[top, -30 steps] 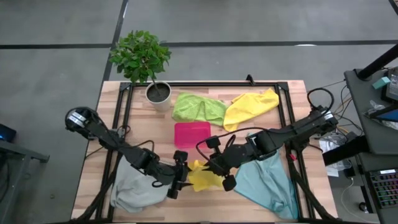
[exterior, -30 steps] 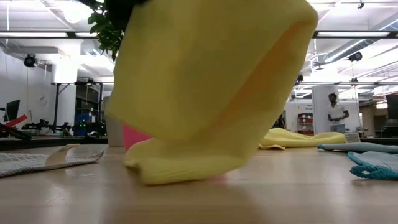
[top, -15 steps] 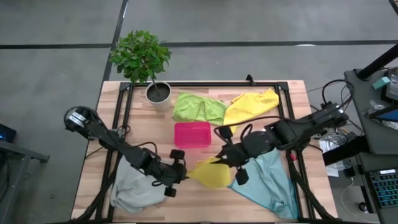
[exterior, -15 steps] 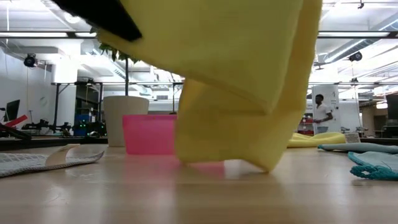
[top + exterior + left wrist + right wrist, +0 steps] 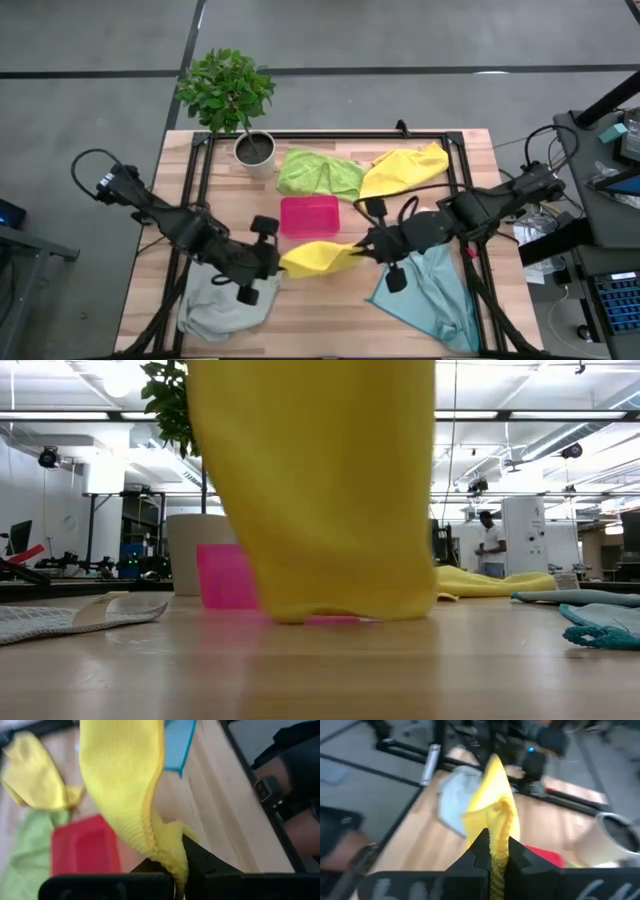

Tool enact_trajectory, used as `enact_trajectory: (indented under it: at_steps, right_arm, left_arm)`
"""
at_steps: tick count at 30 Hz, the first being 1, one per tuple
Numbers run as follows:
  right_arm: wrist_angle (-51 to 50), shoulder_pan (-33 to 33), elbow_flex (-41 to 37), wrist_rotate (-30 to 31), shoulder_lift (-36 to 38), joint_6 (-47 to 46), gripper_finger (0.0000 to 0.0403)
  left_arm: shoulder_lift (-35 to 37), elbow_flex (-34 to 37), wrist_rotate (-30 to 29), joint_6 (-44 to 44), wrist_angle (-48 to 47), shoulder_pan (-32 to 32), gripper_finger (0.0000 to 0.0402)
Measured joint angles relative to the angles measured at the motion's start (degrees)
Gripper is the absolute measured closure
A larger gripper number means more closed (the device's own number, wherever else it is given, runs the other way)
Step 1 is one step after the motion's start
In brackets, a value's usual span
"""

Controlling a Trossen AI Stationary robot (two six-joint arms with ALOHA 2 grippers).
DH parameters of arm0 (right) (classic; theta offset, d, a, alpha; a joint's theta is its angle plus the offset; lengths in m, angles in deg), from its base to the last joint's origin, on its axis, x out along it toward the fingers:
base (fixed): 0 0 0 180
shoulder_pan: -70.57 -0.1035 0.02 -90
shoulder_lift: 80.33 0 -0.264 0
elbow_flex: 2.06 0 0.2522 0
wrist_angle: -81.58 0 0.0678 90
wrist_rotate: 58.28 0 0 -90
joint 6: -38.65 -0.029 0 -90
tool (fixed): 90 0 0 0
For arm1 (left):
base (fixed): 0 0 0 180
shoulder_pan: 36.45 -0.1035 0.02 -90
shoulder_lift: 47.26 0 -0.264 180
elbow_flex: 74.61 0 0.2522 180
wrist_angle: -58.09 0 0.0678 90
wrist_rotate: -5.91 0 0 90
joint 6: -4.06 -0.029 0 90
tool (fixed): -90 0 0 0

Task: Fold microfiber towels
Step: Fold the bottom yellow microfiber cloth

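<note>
Yellow towel (image 5: 312, 257) hangs stretched between the two arms, just above the middle of the counter (image 5: 330, 320), in front of the pink tray (image 5: 309, 215). The left claw (image 5: 268, 262) is clamped on one end of it; in the left wrist view the cloth (image 5: 131, 795) runs down into the pinch of the dark fingers. The right claw (image 5: 366, 246) is clamped on the other end, and its wrist view shows the yellow edge (image 5: 496, 827) squeezed between its fingers. From the low camera the towel (image 5: 315, 490) drapes like a curtain, its bottom edge brushing or just clearing the wood; I cannot tell which.

Around it lie the other cloths. A grey towel (image 5: 217, 306) sits bunched near the front left corner, partly under the left arm. A teal towel (image 5: 432, 296) lies spread at the front right, under the right arm. A lime green towel (image 5: 318, 172) and a second yellow towel (image 5: 405, 170) lie crumpled side by side, touching, along the back. A potted plant (image 5: 230, 95) stands at the back left corner.

The counter is pale wood with a black frame on it. Beyond it is a big open workshop with ceiling lights, and a person (image 5: 490, 544) stands far off at the right.
</note>
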Motion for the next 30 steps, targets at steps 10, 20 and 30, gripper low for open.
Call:
enact_trajectory:
  at_steps: [10, 20, 30]
  right_arm:
    - [-2.66, 0.91, 1.21, 15.20, 2.80, 0.15, 0.0394]
    - [-1.33, 3.48, 1.60, 18.25, 3.85, -14.93, 0.0394]
    - [-4.08, -3.15, -1.51, 9.30, 2.14, -20.00, 0.0394]
  left_arm:
    - [0.97, -17.07, -2.58, -7.86, -15.39, -2.39, 0.0401]
    - [4.65, -19.62, 3.22, -7.57, -20.64, -6.14, 0.0402]
    - [1.29, -11.81, 7.33, -2.40, -14.28, -0.51, 0.0402]
